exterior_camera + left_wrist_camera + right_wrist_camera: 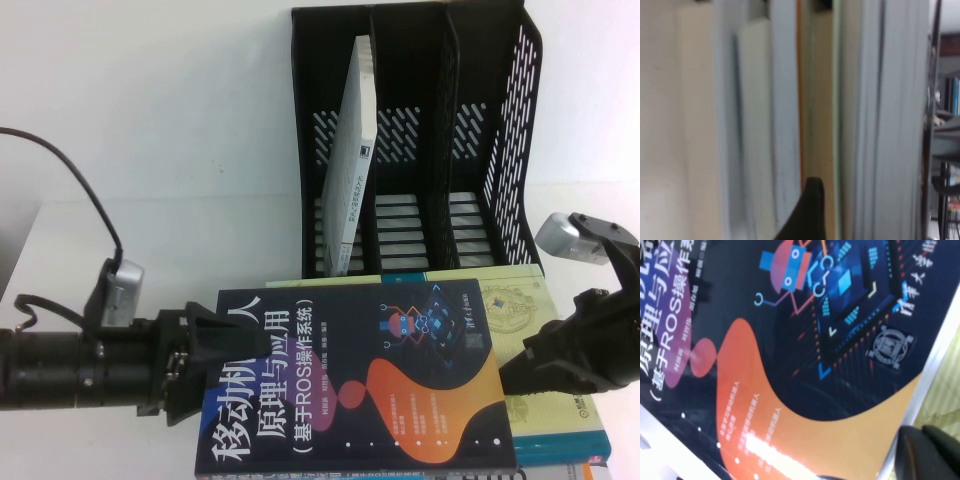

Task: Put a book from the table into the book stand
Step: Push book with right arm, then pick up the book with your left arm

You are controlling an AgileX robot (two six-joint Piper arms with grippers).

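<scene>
The book (360, 385) lay cover-up at the near edge of the white table (200, 150), on top of a pale yellow-and-teal hardcover (530, 320) whose far edge and right side showed beyond it. Its white title ran along the left half of the cover, with the orange and pink swirls and the small robot graphic toward the right.

The left gripper (215, 345) reached in from the left above the table and met the book's left edge, one black finger (225, 325) lying over the corner of the cover. It was open around that edge, though the lower finger was hidden beneath. In the left wrist view only stacked page edges (790, 120) and a dark fingertip (810, 210) showed.

The right gripper (515, 375) came in from the right and touched the book's right edge about midway along it. Its fingers were closed. The right wrist view showed the cover (790, 365) close up, with a black finger (925, 452) at its edge and a strip of the hardcover (945, 390) beside it.

The stand (420, 140) stood upright on the far side of the table, just behind the books. A thin white-grey book (355, 150) leaned in its left slot. The middle and right slots held nothing visible.
</scene>
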